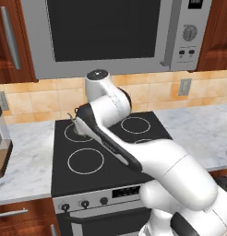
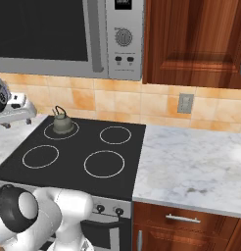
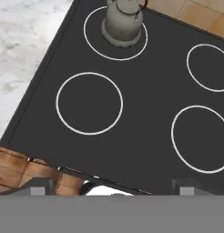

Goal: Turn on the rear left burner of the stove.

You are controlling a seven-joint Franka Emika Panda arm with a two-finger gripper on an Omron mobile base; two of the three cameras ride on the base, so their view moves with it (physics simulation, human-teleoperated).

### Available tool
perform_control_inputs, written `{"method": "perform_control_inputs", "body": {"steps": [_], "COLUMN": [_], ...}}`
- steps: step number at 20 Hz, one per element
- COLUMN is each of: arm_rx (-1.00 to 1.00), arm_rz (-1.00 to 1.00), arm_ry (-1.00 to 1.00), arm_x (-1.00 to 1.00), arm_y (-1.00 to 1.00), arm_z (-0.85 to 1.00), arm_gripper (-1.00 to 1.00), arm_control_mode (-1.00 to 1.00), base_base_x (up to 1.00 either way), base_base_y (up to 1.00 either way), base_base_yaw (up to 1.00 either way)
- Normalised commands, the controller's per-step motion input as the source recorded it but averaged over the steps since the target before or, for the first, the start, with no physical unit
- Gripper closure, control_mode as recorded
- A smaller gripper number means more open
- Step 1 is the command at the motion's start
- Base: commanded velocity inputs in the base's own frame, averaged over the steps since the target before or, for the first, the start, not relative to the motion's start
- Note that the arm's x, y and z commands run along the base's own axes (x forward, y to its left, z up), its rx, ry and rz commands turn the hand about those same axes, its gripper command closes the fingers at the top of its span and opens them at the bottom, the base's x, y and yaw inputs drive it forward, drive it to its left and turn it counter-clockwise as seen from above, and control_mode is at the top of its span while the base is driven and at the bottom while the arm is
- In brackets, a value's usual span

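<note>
From behind the arm you look forward and down at the stove point(image 1: 110, 152) from its left and, in the right base view, from its right, both sharing the cooktop, microwave point(image 2: 68, 34) and tiled wall, while your hand view hangs close above the black glass.

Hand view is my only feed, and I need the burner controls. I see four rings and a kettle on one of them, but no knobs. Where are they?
Observer: The knobs sit in a row on the silver front panel of the stove, just below the front edge of the black glass.
Operator: Anything else on that panel?
Observer: Yes, a small dark display beside the knobs.
Operator: What is above the cooktop?
Observer: A big silver microwave with a dark window is mounted above it.
</note>
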Motion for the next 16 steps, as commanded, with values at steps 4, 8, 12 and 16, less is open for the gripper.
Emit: {"method": "perform_control_inputs", "body": {"steps": [4, 8, 12, 16], "arm_rx": [0.00, 0.00, 0.00, 0.00], "arm_rz": [0.05, 0.06, 0.09, 0.03], "arm_ry": [-0.38, -0.47, -0.46, -0.52], "arm_x": [-0.16, -0.07, -0.31, -0.69], "arm_y": [0.91, 0.75, 0.40, 0.13], "arm_z": [-0.47, -0.41, -0.36, -0.39], "arm_gripper": [-1.00, -1.00, -1.00, -1.00], "arm_control_mode": [-1.00, -1.00, -1.00, -1.00], "base_base_x": [0.00, 0.00, 0.00, 0.00], "base_base_y": [0.00, 0.00, 0.00, 0.00], "base_base_yaw": [0.00, 0.00, 0.00, 0.00]}}
